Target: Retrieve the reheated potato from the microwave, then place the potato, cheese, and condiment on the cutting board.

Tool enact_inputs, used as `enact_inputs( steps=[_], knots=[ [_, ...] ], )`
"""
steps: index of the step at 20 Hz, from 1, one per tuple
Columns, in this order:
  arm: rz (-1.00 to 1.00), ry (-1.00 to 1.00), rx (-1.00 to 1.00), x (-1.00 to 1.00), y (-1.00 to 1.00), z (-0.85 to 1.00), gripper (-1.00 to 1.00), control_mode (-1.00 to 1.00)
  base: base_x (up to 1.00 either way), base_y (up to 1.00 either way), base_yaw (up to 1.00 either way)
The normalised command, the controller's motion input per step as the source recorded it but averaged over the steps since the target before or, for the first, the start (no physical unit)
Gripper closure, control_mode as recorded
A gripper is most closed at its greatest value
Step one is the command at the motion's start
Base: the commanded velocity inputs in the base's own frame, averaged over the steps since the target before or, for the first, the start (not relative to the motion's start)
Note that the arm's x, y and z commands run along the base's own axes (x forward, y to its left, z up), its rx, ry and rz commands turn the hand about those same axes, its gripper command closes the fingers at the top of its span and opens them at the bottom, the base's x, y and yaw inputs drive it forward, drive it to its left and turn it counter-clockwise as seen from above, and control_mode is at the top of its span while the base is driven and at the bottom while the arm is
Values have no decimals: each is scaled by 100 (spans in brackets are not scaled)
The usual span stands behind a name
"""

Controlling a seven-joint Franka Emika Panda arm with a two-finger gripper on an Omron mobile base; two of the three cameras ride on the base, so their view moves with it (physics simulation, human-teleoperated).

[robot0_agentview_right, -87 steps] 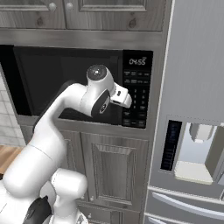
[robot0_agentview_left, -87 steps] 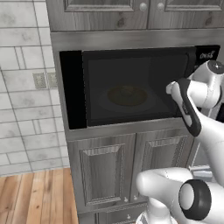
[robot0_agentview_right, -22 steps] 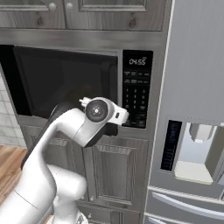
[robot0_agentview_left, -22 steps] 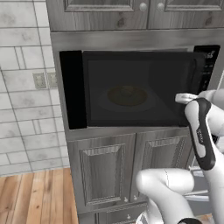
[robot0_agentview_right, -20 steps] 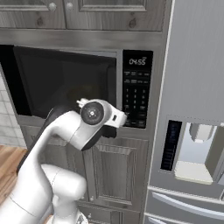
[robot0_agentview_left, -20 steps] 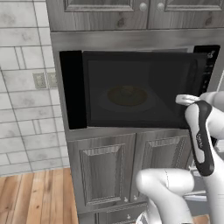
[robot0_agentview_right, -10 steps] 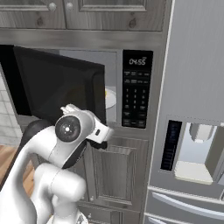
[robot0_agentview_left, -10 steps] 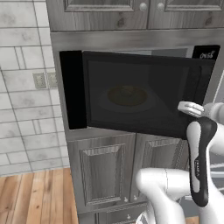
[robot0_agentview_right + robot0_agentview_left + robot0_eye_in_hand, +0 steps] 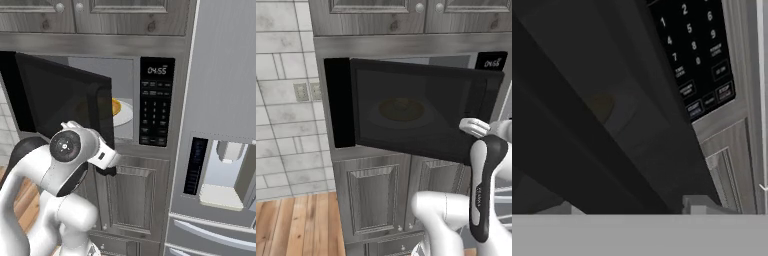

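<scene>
The black microwave (image 9: 156, 107) stands with its dark glass door (image 9: 60, 100) swung partly open to the left. Inside, a potato (image 9: 116, 107) rests on a yellow-orange plate (image 9: 126, 116); through the door glass it shows dimly (image 9: 402, 108). My gripper (image 9: 106, 169) sits at the door's lower free corner. In the hand view the door (image 9: 587, 125) edge runs between my gripper (image 9: 631, 206), whose fingertips (image 9: 698, 204) stand well apart, open. Cheese, condiment and cutting board are out of view.
A grey fridge with a dispenser (image 9: 220, 170) stands right of the microwave. Grey cabinet doors (image 9: 373, 200) sit below and above it. A tiled wall (image 9: 286, 115) and wood floor (image 9: 296, 225) lie to the left. My own arm (image 9: 483, 185) fills the lower right.
The microwave door has swung from shut to partly open, uncovering the potato and plate. My hand moved outward and down with the door's edge, and the jaws have widened.
</scene>
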Motion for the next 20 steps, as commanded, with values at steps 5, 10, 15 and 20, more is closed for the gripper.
enact_inputs(
  steps=[5,10,15,20],
  knots=[
    [-7,0,15,-58,26,0,100,-100,0,0,0],
    [-1,0,17,-58,28,3,100,-100,0,0,0],
    [0,0,17,-54,25,9,100,-100,0,0,0],
    [0,0,16,-47,31,10,-100,-100,0,0,0]
  ],
)
